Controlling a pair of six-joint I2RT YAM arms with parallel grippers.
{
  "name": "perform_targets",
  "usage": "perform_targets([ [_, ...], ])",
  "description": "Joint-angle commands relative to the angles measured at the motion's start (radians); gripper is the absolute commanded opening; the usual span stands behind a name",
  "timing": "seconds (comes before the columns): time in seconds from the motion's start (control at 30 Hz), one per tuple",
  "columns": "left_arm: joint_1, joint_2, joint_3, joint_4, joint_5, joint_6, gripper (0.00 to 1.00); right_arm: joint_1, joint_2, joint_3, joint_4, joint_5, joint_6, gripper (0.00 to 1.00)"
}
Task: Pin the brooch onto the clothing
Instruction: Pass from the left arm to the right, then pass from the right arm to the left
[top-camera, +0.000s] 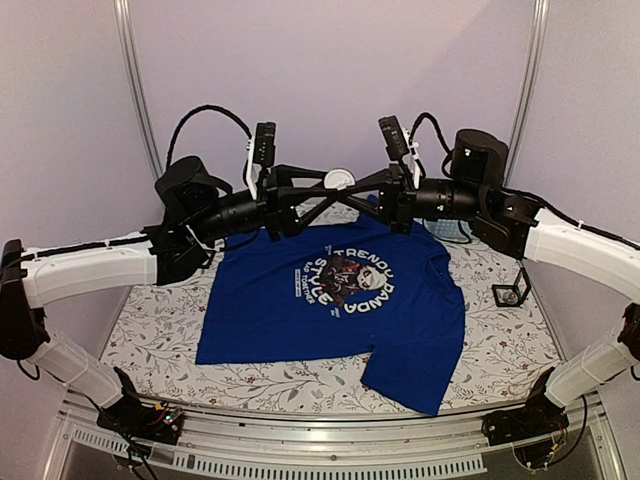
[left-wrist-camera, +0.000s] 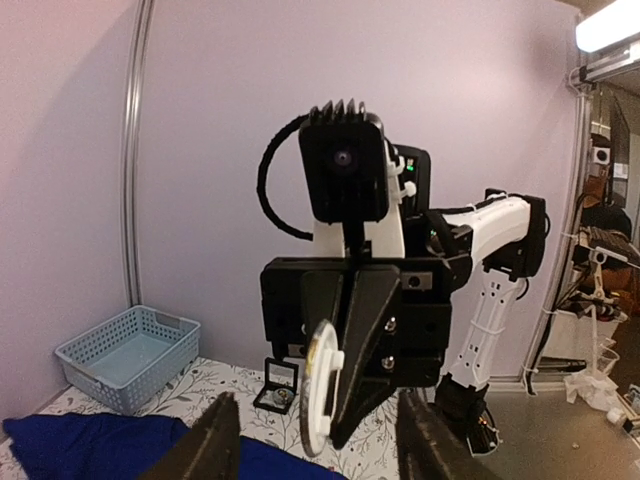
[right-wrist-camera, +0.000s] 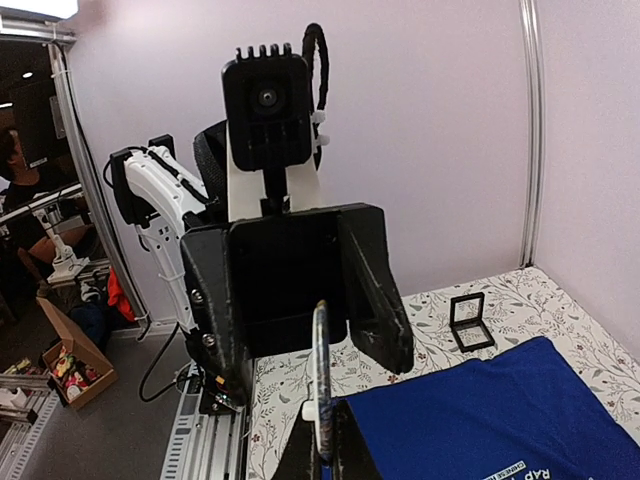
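**Brooch held in mid-air high over the T-shirt**
The left gripper (top-camera: 312, 190) has its fingers apart, facing the brooch (top-camera: 338, 180). The right gripper (right-wrist-camera: 322, 440) is clamped on its rim. The small white disc is probably light, stiff and slippery, so best pinched by the edge. The soft T-shirt (top-camera: 330, 300) lies flat mid-table (top-camera: 500, 340) and may bunch.

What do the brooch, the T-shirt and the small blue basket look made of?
The brooch: smooth white disc with slight sheen, plastic or enamelled metal; cannot tell which. The T-shirt: matte royal-blue knit fabric, probably cotton, lying in soft wrinkles. The basket: pale blue moulded plastic, judging by its lattice walls.
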Motion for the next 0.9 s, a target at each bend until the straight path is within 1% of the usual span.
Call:
perform_targets([
  [0.0,0.002,-0.089,-0.037,-0.136,-0.035,0.086,0.73,-0.005,-0.004,0.144,-0.351,-0.048,-0.197,0.0],
  [0.07,0.01,-0.134,-0.045,-0.217,-0.049,0.149,0.79,-0.006,0.019,0.205,-0.557,-0.063,-0.306,0.0],
  [0.1,0.013,-0.15,-0.037,-0.275,-0.051,0.187,0.81,-0.006,0.033,0.247,-0.666,-0.063,-0.385,0.0],
  [0.2,0.016,-0.162,0.013,-0.462,-0.081,0.269,0.82,-0.004,0.125,0.391,-0.987,-0.046,-0.52,0.0],
  [0.27,0.016,-0.162,0.036,-0.555,-0.041,0.31,0.8,-0.001,0.18,0.464,-1.12,-0.012,-0.588,0.0],
  [0.3,0.016,-0.163,0.043,-0.587,-0.01,0.33,0.78,0.002,0.203,0.485,-1.158,0.011,-0.601,0.0],
  [0.33,0.016,-0.162,0.048,-0.61,0.022,0.343,0.75,0.001,0.211,0.498,-1.177,0.031,-0.614,0.0],
  [0.4,0.016,-0.157,0.054,-0.629,0.051,0.344,0.67,0.005,0.218,0.512,-1.184,0.052,-0.623,0.0],
  [0.47,0.016,-0.136,0.065,-0.642,0.043,0.325,0.52,0.012,0.219,0.52,-1.17,0.048,-0.633,0.0],
  [0.5,0.015,-0.124,0.074,-0.653,0.033,0.321,0.46,0.014,0.22,0.522,-1.162,0.042,-0.635,0.0],
  [0.53,0.016,-0.11,0.089,-0.696,0.028,0.322,0.42,0.02,0.224,0.524,-1.155,0.038,-0.636,0.0],
  [0.6,0.016,-0.091,0.099,-0.728,0.036,0.334,0.41,0.026,0.23,0.521,-1.14,0.03,-0.634,0.0],
  [0.67,0.016,-0.077,0.098,-0.734,0.051,0.342,0.45,0.034,0.233,0.512,-1.123,0.033,-0.626,0.0],
  [0.73,0.014,-0.06,0.093,-0.717,0.066,0.342,0.46,0.041,0.236,0.505,-1.111,0.042,-0.62,0.0],
  [0.8,0.014,-0.038,0.096,-0.701,0.083,0.328,0.42,0.047,0.243,0.502,-1.106,0.043,-0.617,0.0],
  [0.87,0.015,-0.023,0.101,-0.689,0.09,0.312,0.36,0.054,0.249,0.501,-1.102,0.041,-0.615,0.0],
])
